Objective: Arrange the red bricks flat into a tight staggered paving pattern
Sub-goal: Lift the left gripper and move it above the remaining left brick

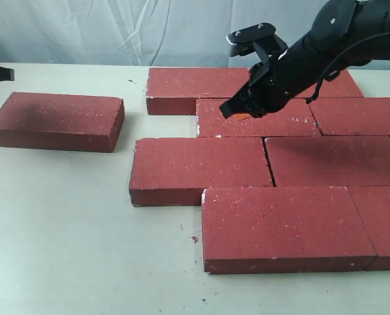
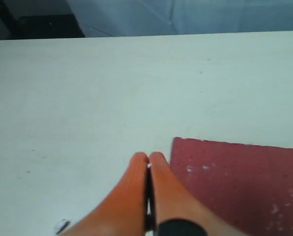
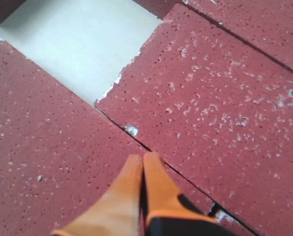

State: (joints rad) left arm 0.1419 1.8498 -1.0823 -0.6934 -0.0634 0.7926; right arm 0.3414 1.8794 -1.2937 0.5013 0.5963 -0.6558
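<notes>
Here, right tool [image 1: 238, 112] over red bricks [image 1: 201, 169].

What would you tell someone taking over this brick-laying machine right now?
Left hand: shut, empty, above the table by a brick corner.
Right hand: shut, empty, over a seam in the laid bricks.
Done: about eight bricks lie flat in staggered rows.
To do: one lone brick sits apart from them; bring it in and close any visible gaps.
</notes>
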